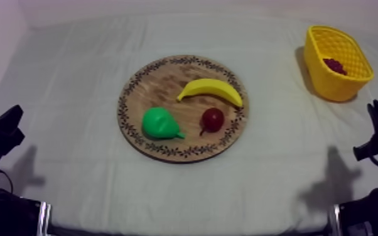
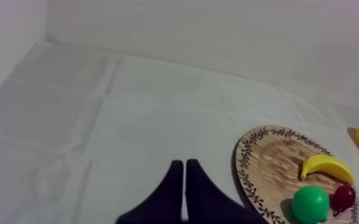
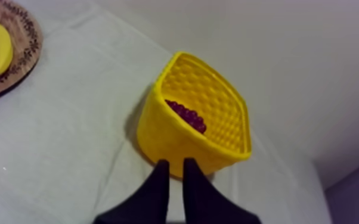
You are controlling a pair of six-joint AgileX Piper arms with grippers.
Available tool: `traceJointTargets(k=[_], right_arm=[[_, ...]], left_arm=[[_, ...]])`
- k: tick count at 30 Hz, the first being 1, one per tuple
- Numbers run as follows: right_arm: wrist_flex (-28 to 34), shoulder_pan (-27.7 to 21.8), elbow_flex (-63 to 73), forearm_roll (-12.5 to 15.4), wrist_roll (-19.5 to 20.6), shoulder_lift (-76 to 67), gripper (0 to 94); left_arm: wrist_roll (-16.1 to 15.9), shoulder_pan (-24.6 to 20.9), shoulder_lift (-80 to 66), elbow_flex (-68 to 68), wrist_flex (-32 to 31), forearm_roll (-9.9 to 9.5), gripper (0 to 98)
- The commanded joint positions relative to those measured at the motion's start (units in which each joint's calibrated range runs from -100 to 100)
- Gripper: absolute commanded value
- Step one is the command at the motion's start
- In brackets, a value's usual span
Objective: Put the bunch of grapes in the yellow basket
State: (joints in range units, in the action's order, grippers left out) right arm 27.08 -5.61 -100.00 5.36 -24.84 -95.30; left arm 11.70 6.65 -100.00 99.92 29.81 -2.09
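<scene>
One basket [image 3: 170, 142] holds grapes [image 3: 186, 115] beyond right tool [image 3: 176, 164].

grapes [image 3: 186, 115] half hidden by basket [image 3: 164, 137], board [image 3: 22, 59] cut off @ edge

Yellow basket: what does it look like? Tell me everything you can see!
The yellow basket looks like plastic, with honeycomb-lattice walls and a thicker rim, wider at the top than the base. It stands open end up on the cloth at the table's right side, apart from the wooden board. The dark bunch of grapes lies inside. Nothing else touches it.
</scene>
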Motion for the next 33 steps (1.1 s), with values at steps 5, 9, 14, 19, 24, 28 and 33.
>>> traceJointTargets(k=[5,9,14,19,24,28,33], right_arm=[[6.21,0.63,0.0,-3.68,15.83,-0.39,0.7],[7.35,1.0,0.0,-4.12,20.17,-0.44,0.4],[8.61,1.14,0.0,-4.23,19.07,-0.46,0.3],[8.84,1.17,0.0,-4.25,14.28,-0.46,0.3],[8.88,1.17,0.0,-4.26,12.78,-0.46,0.3],[8.88,1.17,0.0,-4.26,12.76,-0.46,0.3],[8.88,1.17,0.0,-4.26,12.68,-0.46,0.3]], left_arm=[[0.0,-0.03,0.0,-0.03,0.01,0.02,0.1],[0.0,-0.03,0.0,-0.03,0.01,0.02,0.1],[0.0,-0.03,0.0,-0.03,0.01,0.02,0.1],[0.0,-0.03,0.0,-0.03,0.01,0.02,0.1],[0.0,-0.03,0.0,-0.03,0.01,0.02,0.1],[0.0,-0.03,0.0,-0.03,0.01,0.02,0.1],[0.0,-0.03,0.0,-0.03,0.01,0.02,0.1]])
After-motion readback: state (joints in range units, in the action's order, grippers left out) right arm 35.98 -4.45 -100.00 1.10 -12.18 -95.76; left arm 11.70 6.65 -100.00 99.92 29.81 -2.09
